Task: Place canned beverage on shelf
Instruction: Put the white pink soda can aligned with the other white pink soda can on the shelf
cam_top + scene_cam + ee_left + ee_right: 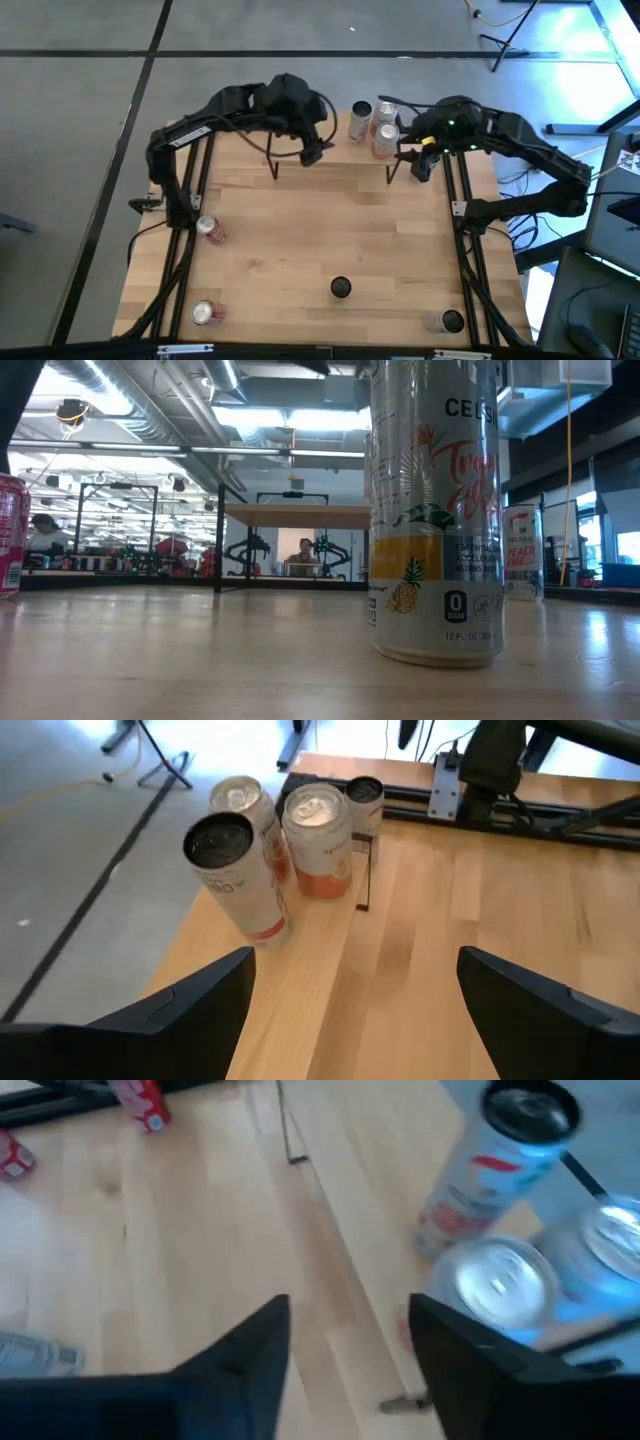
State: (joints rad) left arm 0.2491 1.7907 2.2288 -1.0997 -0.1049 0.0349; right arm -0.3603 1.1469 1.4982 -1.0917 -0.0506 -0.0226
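The shelf stands at the table's far edge, and several cans stand upright on its right end. My left gripper hovers open and empty over the shelf's middle, and its wrist view looks at those cans along the board. My right gripper hangs open and empty just off the shelf's right end. In its wrist view a silver-topped can shows close beside one finger. Whether they touch, I cannot tell.
Loose cans are on the table: a red one at the left, one at the near left, a dark-topped one near the middle front, which fills the low view, and one at the near right. A person shows far behind the shelf.
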